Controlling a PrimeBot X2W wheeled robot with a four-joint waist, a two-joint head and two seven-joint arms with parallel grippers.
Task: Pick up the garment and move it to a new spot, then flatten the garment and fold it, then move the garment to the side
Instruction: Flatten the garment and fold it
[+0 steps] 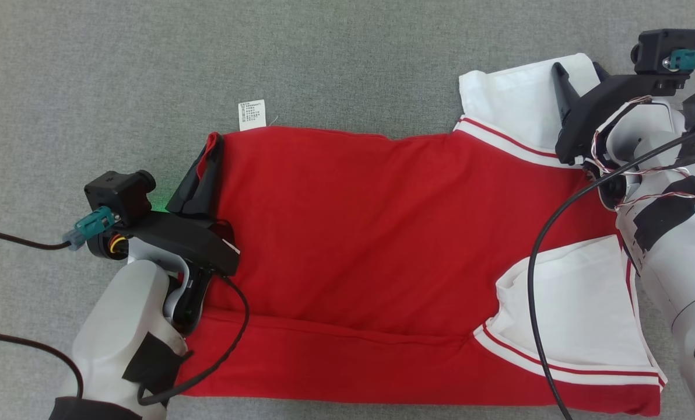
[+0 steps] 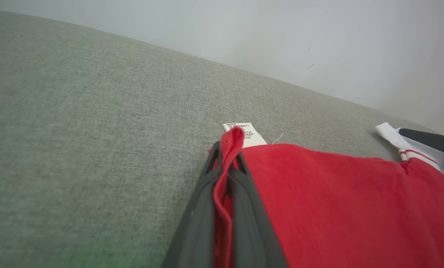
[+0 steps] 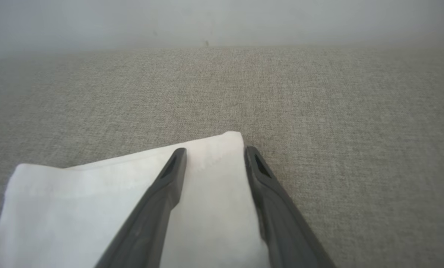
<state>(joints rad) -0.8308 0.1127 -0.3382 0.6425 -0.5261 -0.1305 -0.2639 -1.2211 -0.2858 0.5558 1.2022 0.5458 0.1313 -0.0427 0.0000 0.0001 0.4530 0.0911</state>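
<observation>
Here, a red garment with white sleeves lies spread out on a grey fabric surface, its sleeve end toward the robot's right. The left gripper is clamped tight on the far-left corner of the red cloth, which bunches up between its dark fingers, just beside a small white care label. The right gripper sits over the far sleeve with its fingers parted, one finger on the white cloth and one at its edge, gripping nothing. The garment looks largely flattened, so the pick-up and relocation appear done. A crease along the near edge, with the near sleeve lying over the red body, suggests one lengthwise fold is already made. The far side looks unfolded. Probably remaining: grasping the far sleeve, folding that side over, any further folds, and shifting the garment aside.
</observation>
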